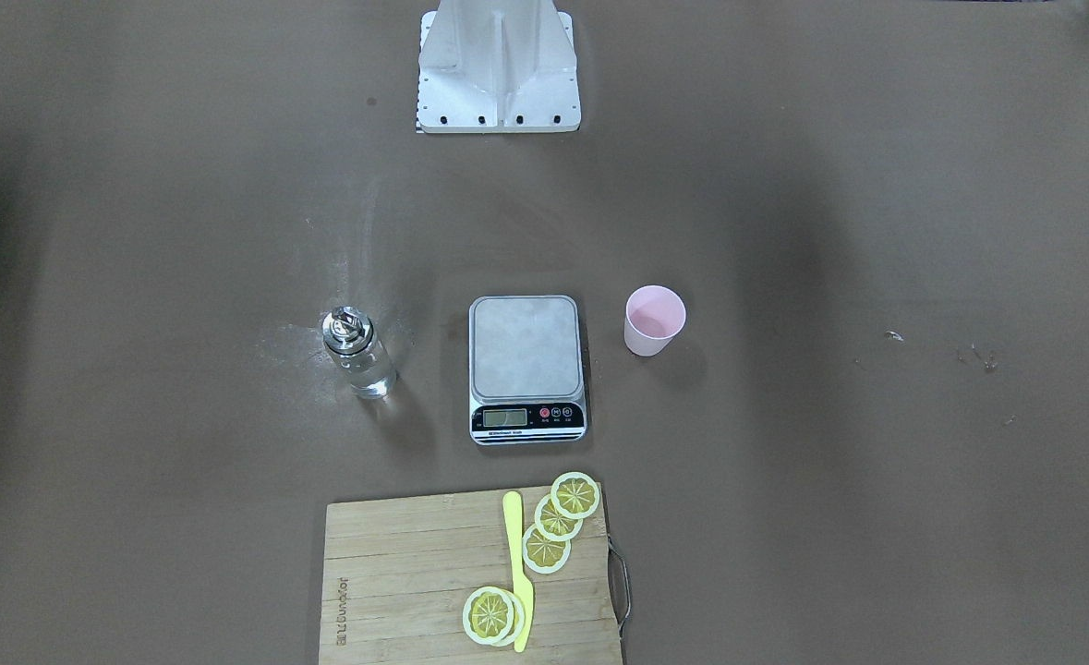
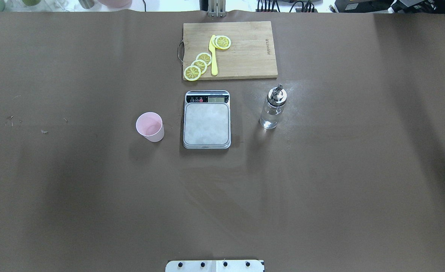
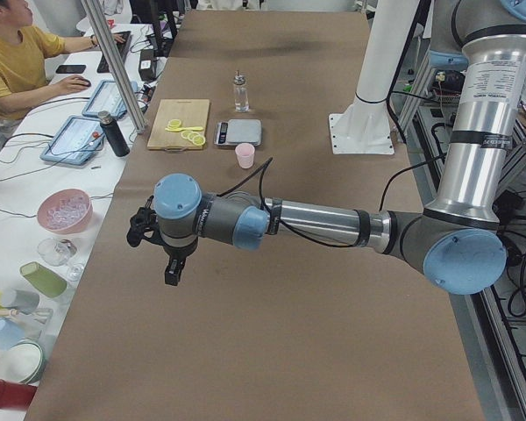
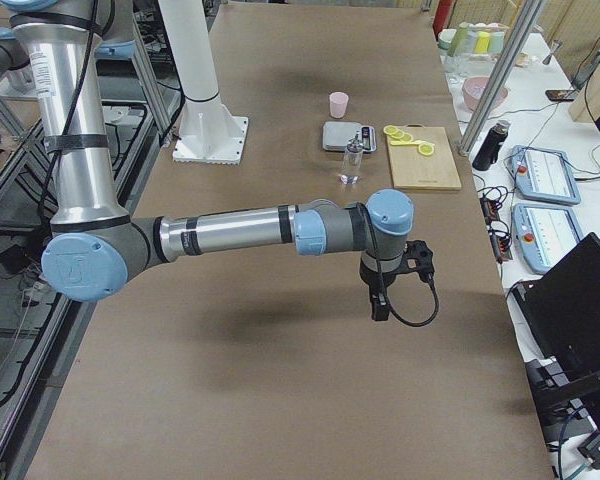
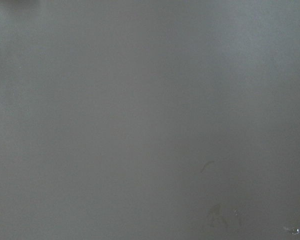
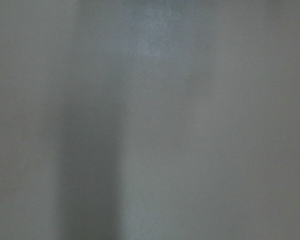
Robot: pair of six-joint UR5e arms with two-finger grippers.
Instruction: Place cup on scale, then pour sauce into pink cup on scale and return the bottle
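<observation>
The pale pink cup (image 1: 653,321) stands upright on the brown table, beside the scale (image 1: 526,365) and apart from it. The scale's steel plate is bare. The clear glass bottle (image 1: 359,353) with a metal pourer cap stands upright on the scale's other side, holding clear sauce. In the overhead view the cup (image 2: 150,127) is left of the scale (image 2: 207,120) and the bottle (image 2: 273,107) is right of it. My left gripper (image 3: 173,270) and my right gripper (image 4: 379,305) hang over bare table, far from these things. They show only in the side views, so I cannot tell whether they are open or shut.
A wooden cutting board (image 2: 245,49) with lemon slices (image 2: 199,65) and a yellow knife (image 2: 213,56) lies beyond the scale. The robot's white base mount (image 1: 498,69) is at the near edge. A side bench with bowls, cups and an operator (image 3: 17,61) runs along the table's far side.
</observation>
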